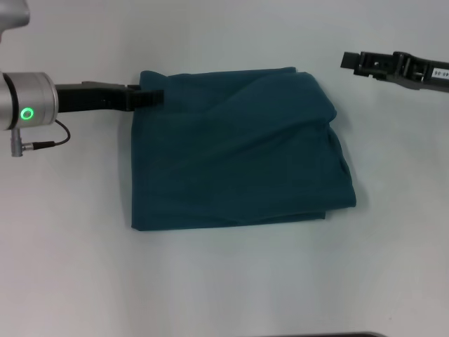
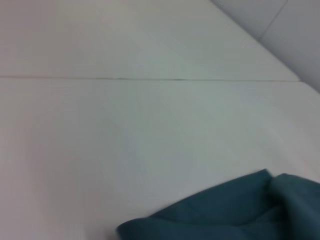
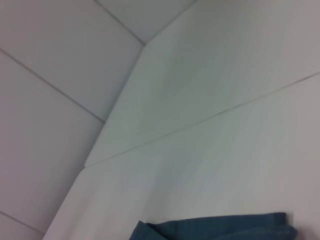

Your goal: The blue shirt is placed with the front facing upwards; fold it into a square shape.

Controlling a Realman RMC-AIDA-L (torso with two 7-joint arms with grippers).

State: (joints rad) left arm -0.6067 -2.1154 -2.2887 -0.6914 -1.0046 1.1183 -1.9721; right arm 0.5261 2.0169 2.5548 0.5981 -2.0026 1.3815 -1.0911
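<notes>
The blue shirt (image 1: 235,151) lies folded roughly square, left pincer (image 1: 151,97) touching its corner (far-left).

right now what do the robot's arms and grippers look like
The left arm has a silver cylinder with a glowing green ring, a thin black cable, and a flat black gripper. The right gripper is black too, with a small white label behind it.

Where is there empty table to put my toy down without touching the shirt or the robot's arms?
The widest bare stretch of table runs along the near edge, below the blue shirt. A second patch lies right of the shirt, under the right tool. The far strip between both arms is narrower. It is crowded at the shirt's far left corner, where the left tool meets the cloth.
</notes>
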